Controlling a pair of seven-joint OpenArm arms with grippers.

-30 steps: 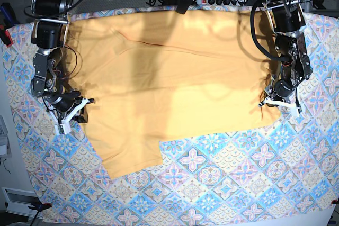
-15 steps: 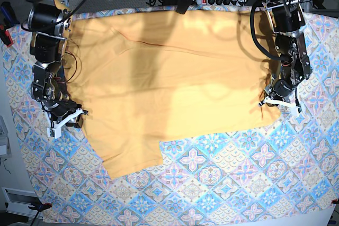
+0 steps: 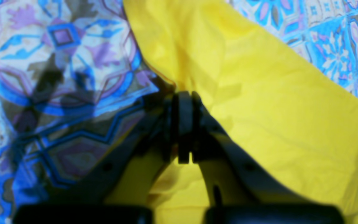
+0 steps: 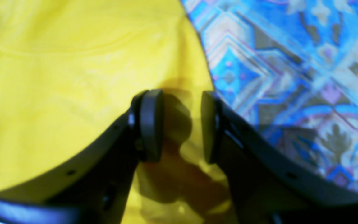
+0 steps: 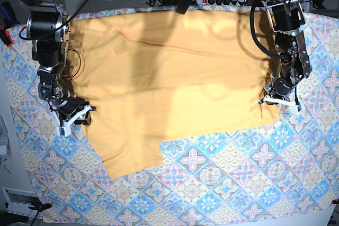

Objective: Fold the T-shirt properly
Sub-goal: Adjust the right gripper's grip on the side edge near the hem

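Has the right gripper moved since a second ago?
Yes. The right gripper has moved down to the table at the T-shirt edge and its jaws have opened.

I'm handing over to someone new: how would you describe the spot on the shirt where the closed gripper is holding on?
Start from the patterned tablecloth and the pale orange T-shirt spread across it. Follow the shirt to its edge on the base view's right, near the lower corner. There the left gripper is shut on the hem, while the right gripper at the opposite edge stands open.
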